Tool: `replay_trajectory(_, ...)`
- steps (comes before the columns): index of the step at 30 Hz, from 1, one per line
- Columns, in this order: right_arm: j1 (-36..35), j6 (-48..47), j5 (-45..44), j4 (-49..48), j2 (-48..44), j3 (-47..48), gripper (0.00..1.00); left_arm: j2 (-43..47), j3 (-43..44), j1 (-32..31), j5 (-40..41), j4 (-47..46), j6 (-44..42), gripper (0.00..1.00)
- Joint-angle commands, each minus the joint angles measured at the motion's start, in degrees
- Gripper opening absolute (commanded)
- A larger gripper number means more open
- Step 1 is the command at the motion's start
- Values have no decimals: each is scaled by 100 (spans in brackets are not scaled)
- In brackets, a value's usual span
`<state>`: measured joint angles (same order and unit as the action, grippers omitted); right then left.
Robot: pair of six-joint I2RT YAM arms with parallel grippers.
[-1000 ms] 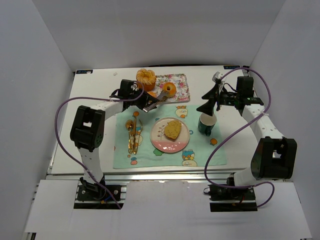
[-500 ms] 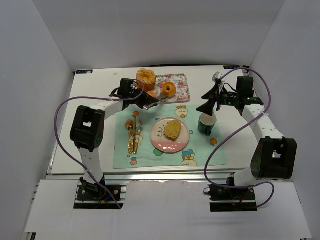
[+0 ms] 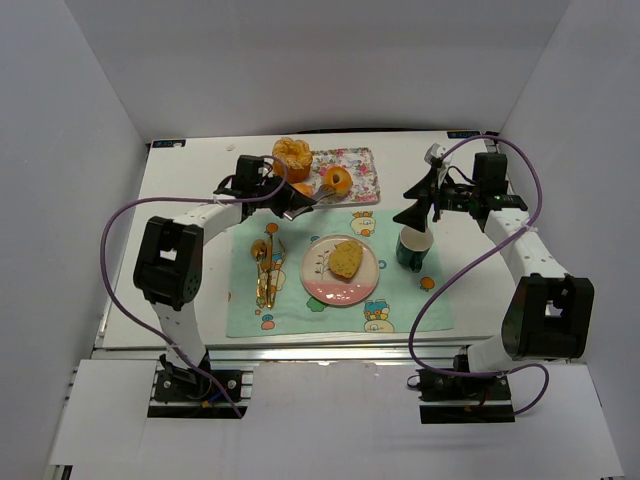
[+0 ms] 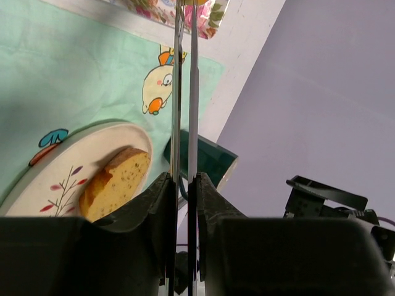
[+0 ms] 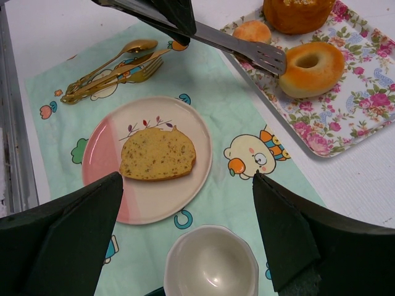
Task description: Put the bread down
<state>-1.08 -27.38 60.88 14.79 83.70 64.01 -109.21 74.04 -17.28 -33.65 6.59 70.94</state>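
Note:
A slice of bread point(image 3: 346, 259) lies flat on a pink and white plate point(image 3: 322, 283); it also shows in the left wrist view point(image 4: 114, 182) and the right wrist view point(image 5: 157, 154). My left gripper point(image 3: 288, 207) is shut on metal tongs point(image 4: 185, 92), which are squeezed nearly closed and hold nothing. The tongs' tips point(image 5: 265, 58) hover by the doughnut point(image 5: 310, 68) at the floral tray's edge, behind the plate. My right gripper point(image 3: 415, 203) is open and empty above the green cup point(image 3: 413, 248).
The floral tray point(image 3: 358, 165) at the back holds a muffin point(image 3: 291, 155), a small bun point(image 5: 250, 31) and the doughnut. Gold cutlery point(image 3: 264, 268) lies left of the plate on the green placemat point(image 3: 420, 310). White walls enclose the table.
My left gripper has drawn slightly back and left with the tongs, away from the plate. The bread and the right arm have not moved.

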Motion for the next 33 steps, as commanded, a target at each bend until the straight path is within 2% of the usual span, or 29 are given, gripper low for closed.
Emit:
replay_trajectory(1,47,13,187,-90,-152,129,89,672,-83,40,-186,1,-256,3)
replay_trajectory(6,47,-31,187,-2,-161,182,89,988,49,40,-309,-149,-387,0)
replay_trajectory(10,47,-101,152,50,-187,200,89,1454,-3,32,-256,770,-958,0)
replay_trajectory(14,47,-101,152,103,-161,244,89,2349,-1089,-3,-510,940,-1021,0)
replay_trajectory(22,47,-14,187,156,-12,402,89,4248,-2314,-320,-897,1591,-801,0)
replay_trajectory(26,47,31,205,156,32,490,90,4505,-2622,-644,-977,1688,-730,0)
replay_trajectory(33,47,39,170,165,-47,446,89,4461,-2877,-733,-907,1837,-959,4)
